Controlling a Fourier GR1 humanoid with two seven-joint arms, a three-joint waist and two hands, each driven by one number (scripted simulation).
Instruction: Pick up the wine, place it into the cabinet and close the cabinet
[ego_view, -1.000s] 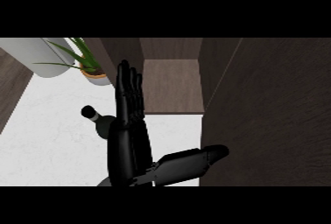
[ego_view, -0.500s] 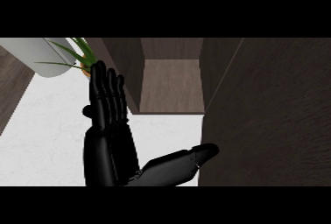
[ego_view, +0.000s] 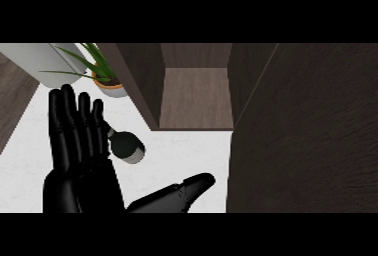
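The wine bottle (ego_view: 127, 148) is dark and sits on the white counter (ego_view: 184, 155), just left of the cabinet's front. My left hand (ego_view: 77, 150) rises from the lower left edge, open with fingers straight up. Its fingertips cover the bottle's neck side, and its thumb (ego_view: 181, 192) sticks out to the right below the bottle. I cannot tell whether the hand touches the bottle. The cabinet (ego_view: 196, 97) stands open at the back centre, showing a bare brown shelf. Its dark door (ego_view: 306, 135) fills the right side. My right hand does not show.
A potted green plant (ego_view: 107, 82) stands at the back left beside the cabinet's left wall (ego_view: 144, 85). A pale grey object (ego_view: 37, 62) sits behind it in the corner. A dark wooden strip (ego_view: 15, 105) runs along the counter's left edge.
My left hand has shifted left, then further left. The bottle's body now shows to the right of the fingers, while its neck has gone behind them. The cabinet is unchanged.
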